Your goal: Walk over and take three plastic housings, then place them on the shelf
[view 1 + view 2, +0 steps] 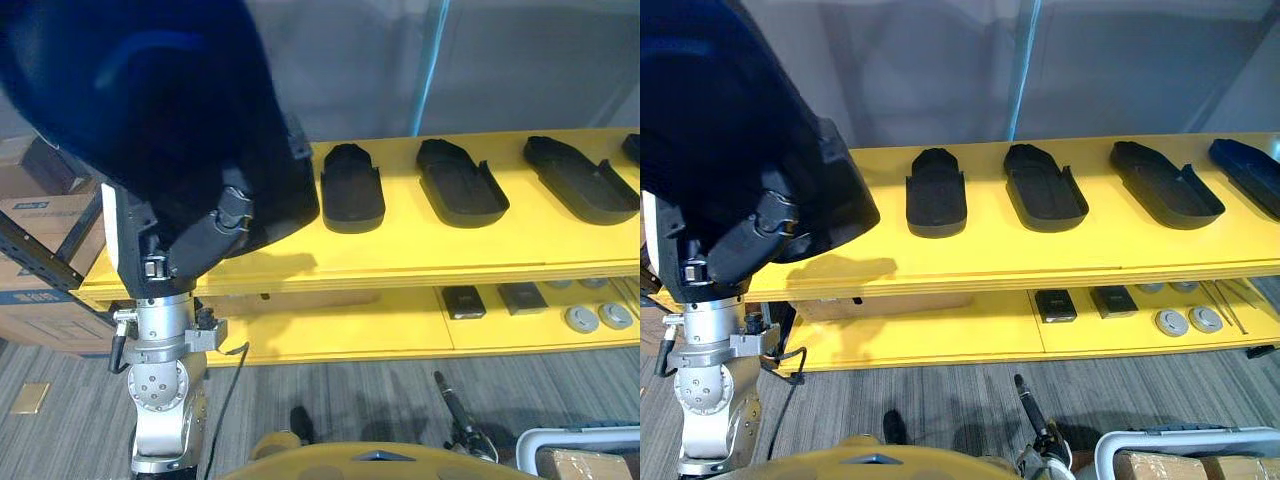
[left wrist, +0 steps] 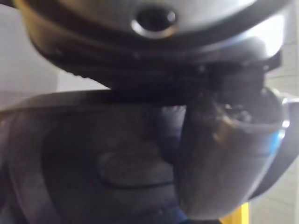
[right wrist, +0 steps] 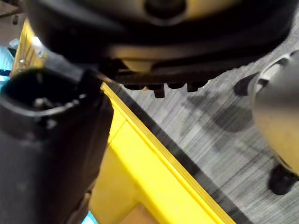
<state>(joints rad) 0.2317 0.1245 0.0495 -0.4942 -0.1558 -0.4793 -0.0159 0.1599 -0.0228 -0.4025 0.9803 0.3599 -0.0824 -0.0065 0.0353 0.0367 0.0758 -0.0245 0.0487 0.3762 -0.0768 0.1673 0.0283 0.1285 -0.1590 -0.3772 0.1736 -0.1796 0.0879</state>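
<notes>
The held housing (image 1: pixel 150 110) hangs close before the head camera and hides the left end of the yellow shelf (image 1: pixel 1040 255). The left hand (image 1: pixel 200 245) has its fingers curled round the lower edge of it. The right hand (image 3: pixel 51 154) shows a dark thumb in its wrist view; how its fingers stand I cannot tell. Three housings (image 1: pixel 1043 188) lie in a row on the shelf's top level, and a fourth housing (image 1: pixel 1250 170) is cut off at the right. The lower level holds two small dark boxes (image 1: pixel 1055 305) and round discs (image 1: pixel 1171 322). A crate (image 1: pixel 1180 445), cut off at the lower right, holds cardboard (image 1: pixel 1160 466).
</notes>
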